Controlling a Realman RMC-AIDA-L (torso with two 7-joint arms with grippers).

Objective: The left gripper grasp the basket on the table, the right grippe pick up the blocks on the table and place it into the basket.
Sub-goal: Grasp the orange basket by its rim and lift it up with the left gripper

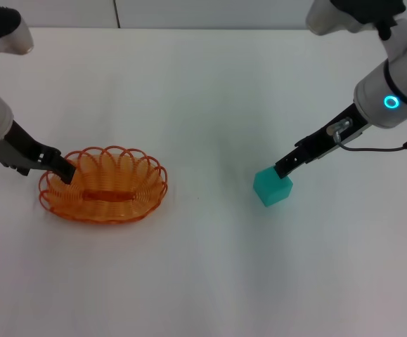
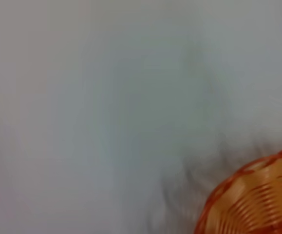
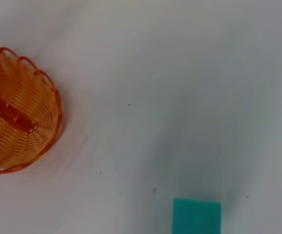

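Note:
The orange wire basket (image 1: 105, 185) sits on the white table (image 1: 203, 281) at the left. My left gripper (image 1: 64, 170), on the arm with the green ring, is shut on the basket's left rim. In the left wrist view only a piece of the basket's rim (image 2: 257, 200) shows. The teal-green block (image 1: 272, 187) rests on the table right of centre. My right gripper (image 1: 285, 167), on the arm with the cyan ring, has its tip at the block's far upper edge. The right wrist view shows the block (image 3: 197, 216) and, farther off, the basket (image 3: 19, 109).
A thin dark cable (image 1: 379, 147) hangs beside the right arm. White table surface lies between the basket and the block. The table's far edge (image 1: 189, 28) runs along the top of the head view.

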